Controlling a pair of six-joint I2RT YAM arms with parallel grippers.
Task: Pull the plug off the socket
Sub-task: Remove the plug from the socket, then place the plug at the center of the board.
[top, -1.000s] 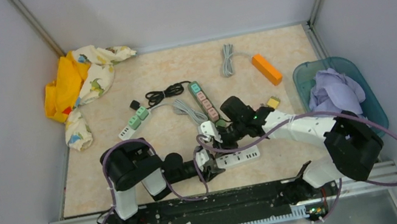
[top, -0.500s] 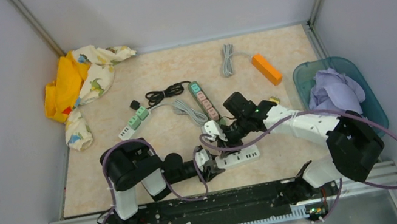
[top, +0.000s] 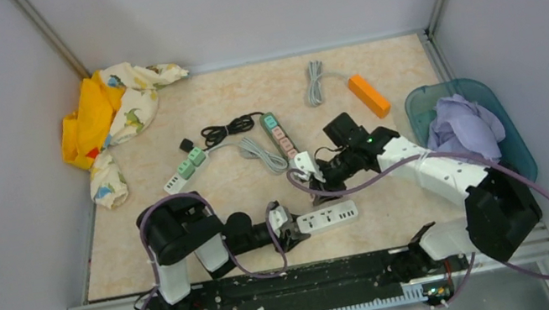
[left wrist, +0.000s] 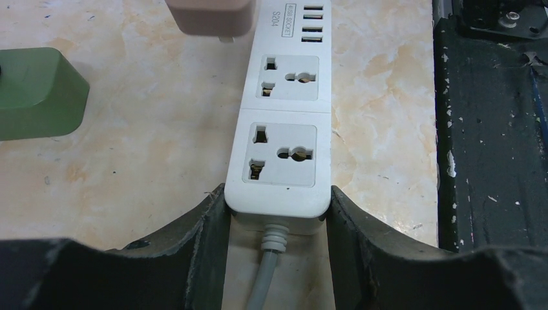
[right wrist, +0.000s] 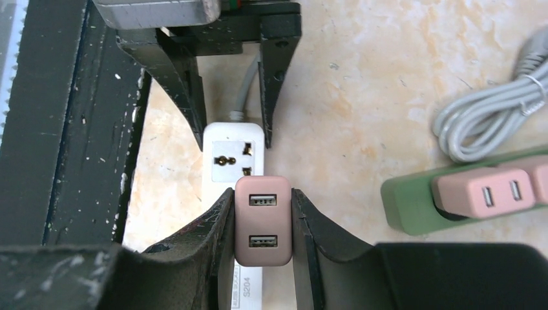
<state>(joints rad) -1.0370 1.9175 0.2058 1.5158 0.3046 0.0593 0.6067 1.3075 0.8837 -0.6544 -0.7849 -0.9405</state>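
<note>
Far left there's a crumpled yellow/print cloth point(top: 111, 115) on the beige marble-look table point(top: 204, 210). Left gripper point(left wrist: 278, 200) is about half open, black pads clamped on both sides of the strip point(left wrist: 284, 97) at its cord end. The strip's a white glossy plastic bar w/ rounded corners. Both sockets nearest the gripper are empty, and there's a row of USB slots further along. The plug point(right wrist: 263, 219) is a dusty-pink rounded block w/ 2 USB ports, out of the strip and held over it. Right gripper point(right wrist: 263, 194) is squeezed tight on its two sides. A matte green strip point(right wrist: 413, 203) w/ more pink plugs sits behind the white strip, and to the right there's a teal see-thru bin point(top: 506, 131). Vs 1 sec ago, the right arm has carried the plug back + right, further from the strip. Left arm and strip haven't budged.
</note>
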